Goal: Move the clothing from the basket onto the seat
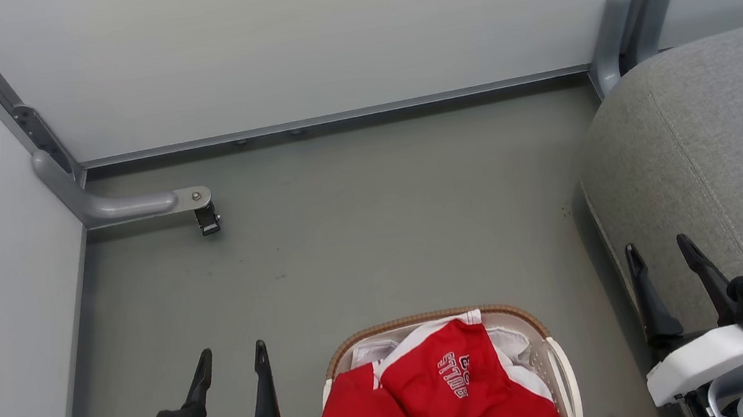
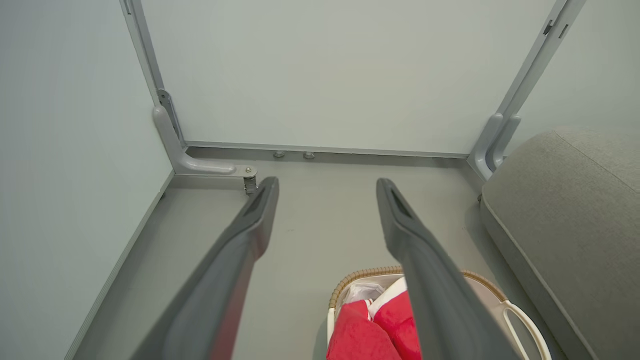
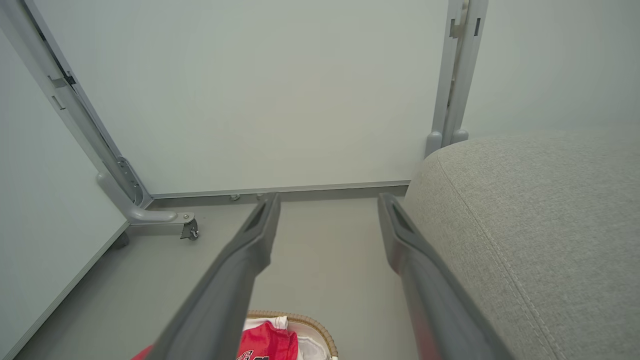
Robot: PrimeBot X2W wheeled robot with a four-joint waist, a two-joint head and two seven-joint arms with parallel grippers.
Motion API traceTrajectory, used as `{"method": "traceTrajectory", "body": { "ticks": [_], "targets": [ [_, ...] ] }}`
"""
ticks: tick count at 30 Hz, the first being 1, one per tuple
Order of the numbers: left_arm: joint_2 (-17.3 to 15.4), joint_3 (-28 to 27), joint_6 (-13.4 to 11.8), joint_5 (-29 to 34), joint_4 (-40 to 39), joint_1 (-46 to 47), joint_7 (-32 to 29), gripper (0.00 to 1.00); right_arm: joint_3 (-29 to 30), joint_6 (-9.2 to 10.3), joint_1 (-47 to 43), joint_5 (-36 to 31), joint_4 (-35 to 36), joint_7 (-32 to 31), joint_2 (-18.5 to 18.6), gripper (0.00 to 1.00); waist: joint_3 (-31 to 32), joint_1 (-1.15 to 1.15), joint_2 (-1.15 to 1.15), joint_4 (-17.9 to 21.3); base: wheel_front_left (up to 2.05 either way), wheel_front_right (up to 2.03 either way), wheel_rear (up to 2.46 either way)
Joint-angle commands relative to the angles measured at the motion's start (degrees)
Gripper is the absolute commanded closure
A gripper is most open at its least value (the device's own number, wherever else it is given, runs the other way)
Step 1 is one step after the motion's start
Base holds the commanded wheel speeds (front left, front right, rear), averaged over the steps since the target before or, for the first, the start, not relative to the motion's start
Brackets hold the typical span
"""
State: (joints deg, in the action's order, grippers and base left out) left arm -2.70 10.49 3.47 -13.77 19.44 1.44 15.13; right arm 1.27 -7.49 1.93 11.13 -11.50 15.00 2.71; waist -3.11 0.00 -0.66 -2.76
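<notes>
The clothing lies heaped in the basket, left of the seat. The left claw and right claw stand apart, empty. Soft and light, it likely wants pinching at a raised fold.

Grey floor: basket stands at near edge, centre; seat near it on the right, apart; partition foot w/ caster far left.

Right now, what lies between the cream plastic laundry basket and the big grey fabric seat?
Just a bare strip of grey floor, seen in the head view; basket and seat stand apart.
</notes>
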Motion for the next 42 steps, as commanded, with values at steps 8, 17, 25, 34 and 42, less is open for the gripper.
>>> {"method": "traceTrajectory", "body": {
  "ticks": [8,17,25,34,42],
  "targets": [
    [-0.3,4.8,2.1,5.2,5.4,9.2,0.0,0.00,1.7,0.00,4.4,-1.4,1.8,0.3,0.3,0.00,-9.4,0.00,0.66,0.2,0.00,0.00,0.00],
    [-0.6,13.1,3.6,11.3,22.9,24.3,0.0,0.00,3.7,0.01,10.4,-2.2,3.9,0.3,0.3,0.00,-21.1,0.00,0.66,1.0,0.00,0.00,0.00],
    [-0.4,20.9,4.0,11.0,37.7,35.1,-1.5,0.00,3.9,0.01,15.4,-1.8,5.2,0.3,0.3,0.00,-30.0,0.00,0.66,1.9,0.00,0.00,0.00],
    [-0.3,29.8,4.0,3.4,44.1,40.4,-5.0,0.00,4.1,0.01,18.2,-0.8,5.6,0.3,0.3,0.00,-35.8,0.00,0.66,2.7,0.00,0.00,0.00],
    [-0.3,34.0,4.0,-0.7,47.3,42.5,-6.2,0.00,3.8,0.01,19.6,-0.4,5.9,0.3,0.3,0.00,-38.3,0.00,0.66,3.2,0.00,0.00,0.00]
  ]
}}
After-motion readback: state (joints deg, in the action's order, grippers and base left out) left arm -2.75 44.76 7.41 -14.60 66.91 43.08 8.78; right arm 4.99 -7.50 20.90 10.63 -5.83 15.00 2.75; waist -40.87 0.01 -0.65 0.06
